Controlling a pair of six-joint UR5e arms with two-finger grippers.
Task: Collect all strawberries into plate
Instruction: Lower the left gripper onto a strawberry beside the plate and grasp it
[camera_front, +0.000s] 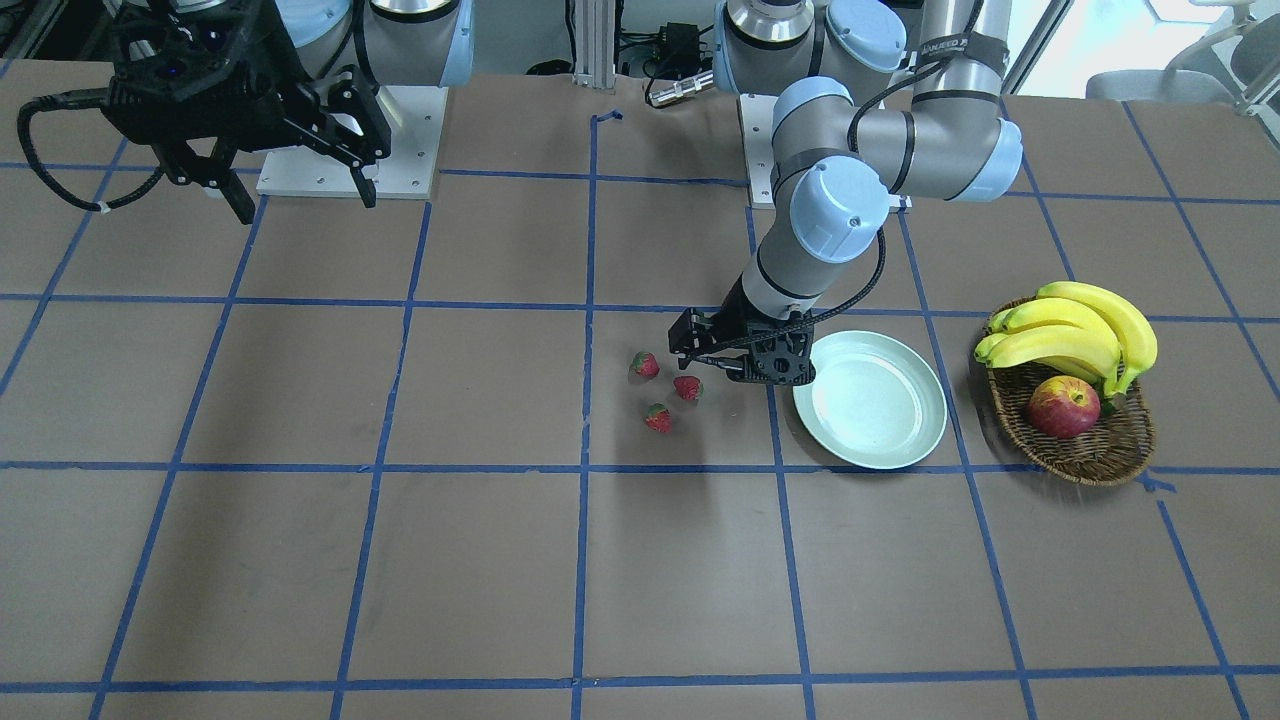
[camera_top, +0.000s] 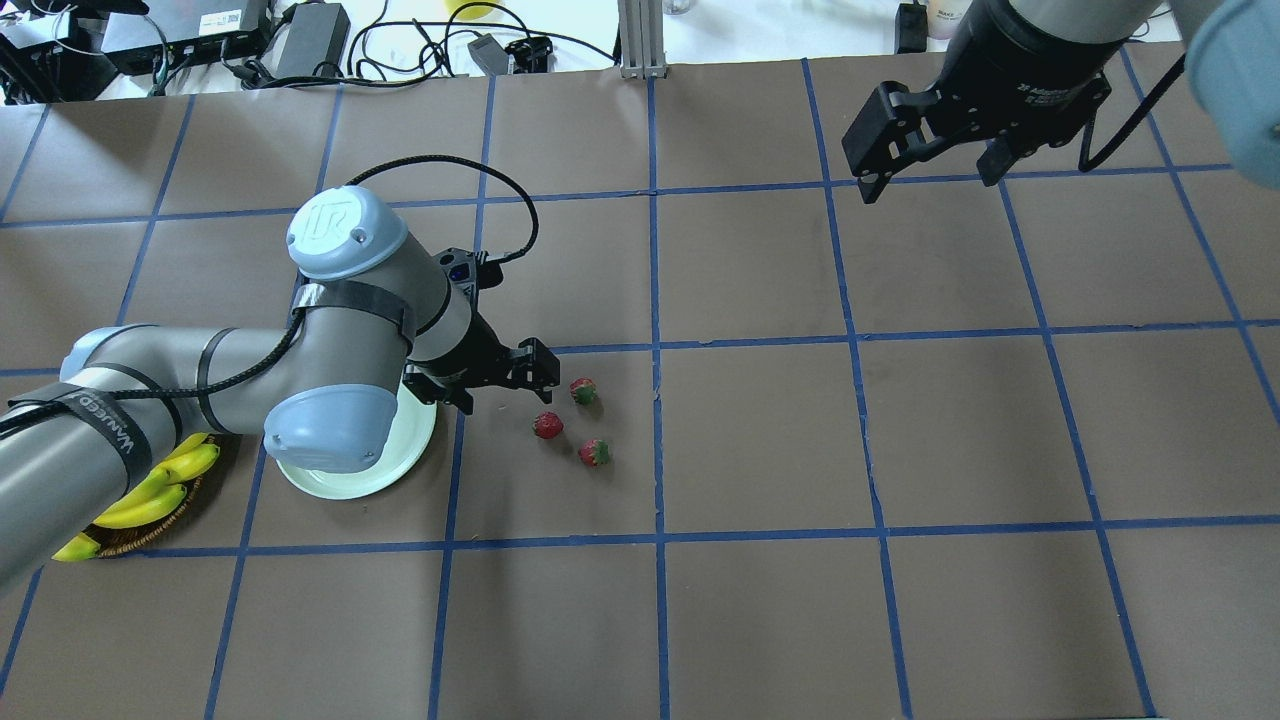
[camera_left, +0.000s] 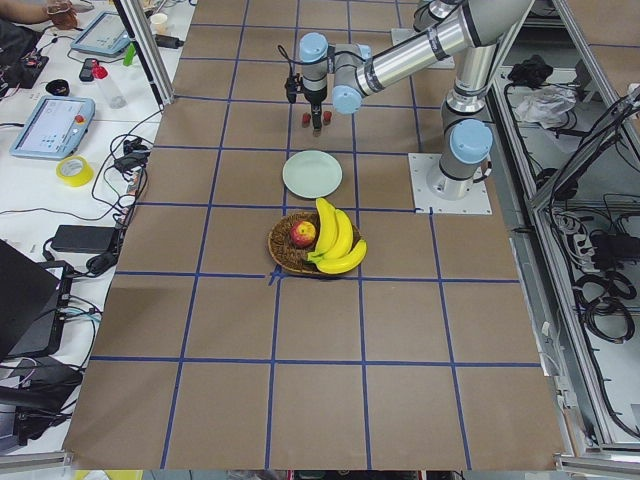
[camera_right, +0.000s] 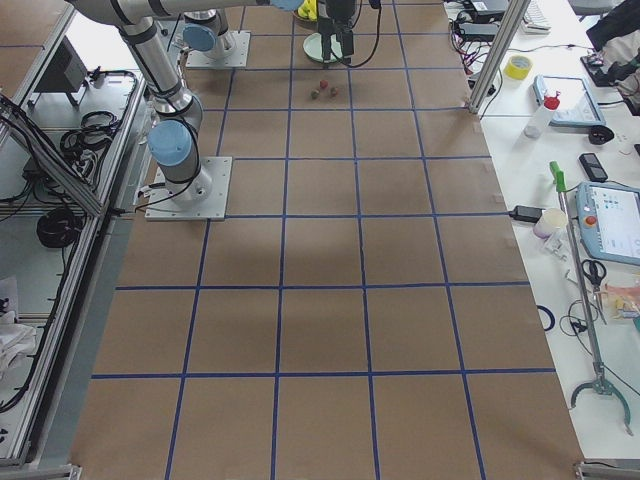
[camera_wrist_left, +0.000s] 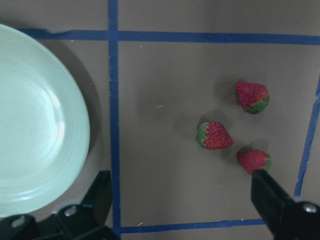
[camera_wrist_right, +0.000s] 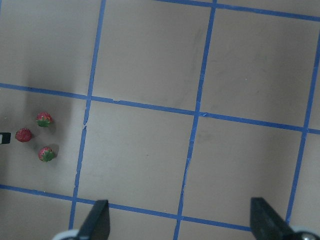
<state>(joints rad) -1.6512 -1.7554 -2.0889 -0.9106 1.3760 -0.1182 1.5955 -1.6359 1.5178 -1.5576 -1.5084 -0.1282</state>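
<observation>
The mint plate (camera_top: 340, 482) is being partly hidden by the left arm (camera_top: 240, 375); beside it the left end effector (camera_top: 505, 388) is being held low, fingers apart, near three strawberries (camera_top: 547, 425) on the desk (camera_top: 760, 450); the right end effector (camera_top: 930, 172) is being held high, likewise apart

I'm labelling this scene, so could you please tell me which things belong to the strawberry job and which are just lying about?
Job: strawberries, plate, left pincer.
Lying about: basket, bananas, apple.
</observation>
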